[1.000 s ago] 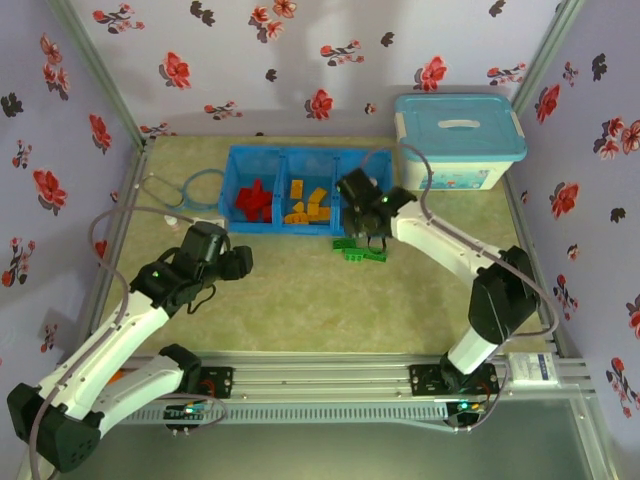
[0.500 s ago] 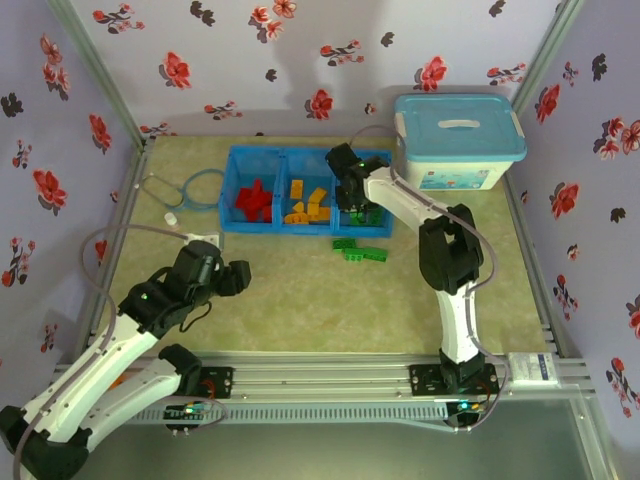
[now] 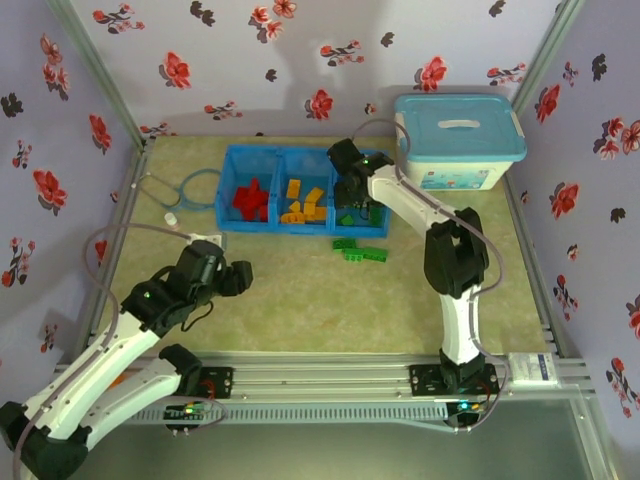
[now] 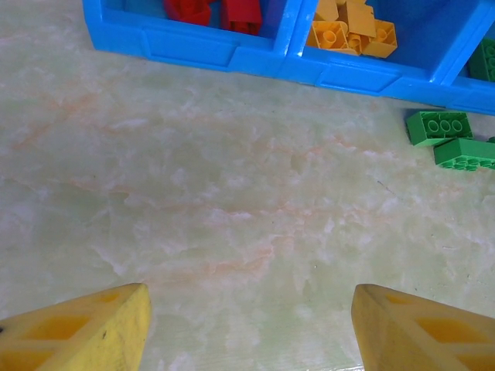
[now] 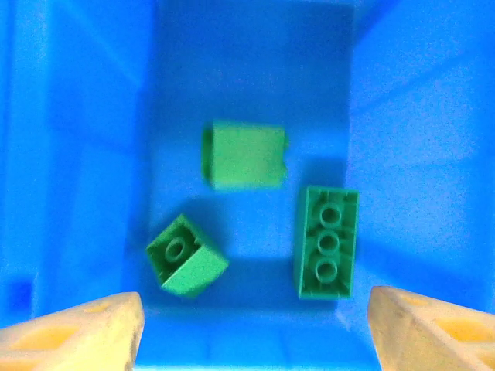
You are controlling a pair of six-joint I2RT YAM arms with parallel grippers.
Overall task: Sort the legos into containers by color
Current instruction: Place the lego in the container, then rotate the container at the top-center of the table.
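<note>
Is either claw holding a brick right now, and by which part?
Nothing is held. The right gripper is open above three loose green bricks in the tray compartment; the left gripper is open over bare table.

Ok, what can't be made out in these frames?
- Top external: green compartment contents, hidden under the right gripper.
- Right wrist: upper green brick blurred; studs unreadable.
- Left wrist: red bricks cut by top edge; loose green brick cut by right edge.
</note>
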